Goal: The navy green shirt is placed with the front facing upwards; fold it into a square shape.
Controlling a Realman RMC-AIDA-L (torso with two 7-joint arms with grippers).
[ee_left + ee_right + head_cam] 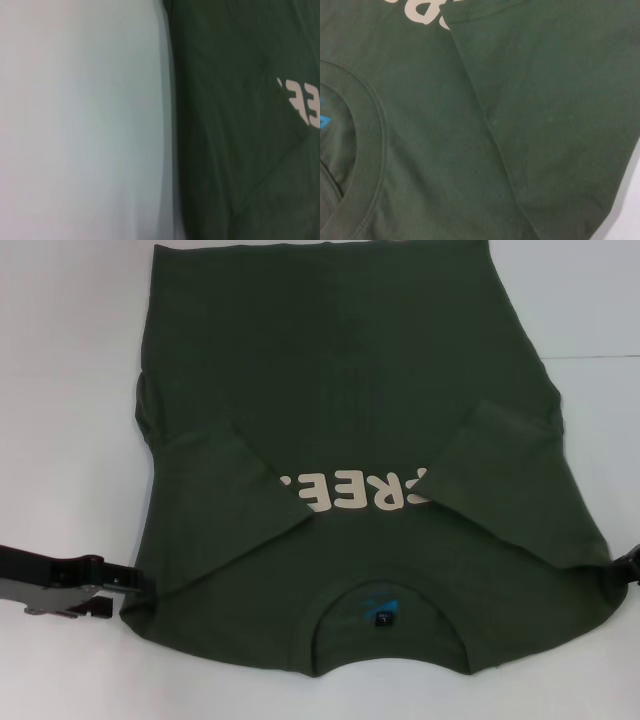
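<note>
The navy green shirt (340, 390) lies flat on the white table, front up, with its collar (390, 625) nearest me. Both sleeves are folded inward over the chest: one (225, 480) on the left, one (500, 480) on the right. They partly cover the cream lettering (355, 495). My left gripper (125, 582) sits low at the shirt's near left shoulder corner, touching its edge. At the near right shoulder corner, my right gripper (628, 565) only just shows at the frame edge. The left wrist view shows the shirt's side edge (240, 125). The right wrist view shows the collar (365, 150) and folded sleeve (555, 100).
White table (70, 390) surrounds the shirt on the left, right and near sides, also seen as table (80, 120) in the left wrist view. The shirt's hem runs out of the head view at the far side.
</note>
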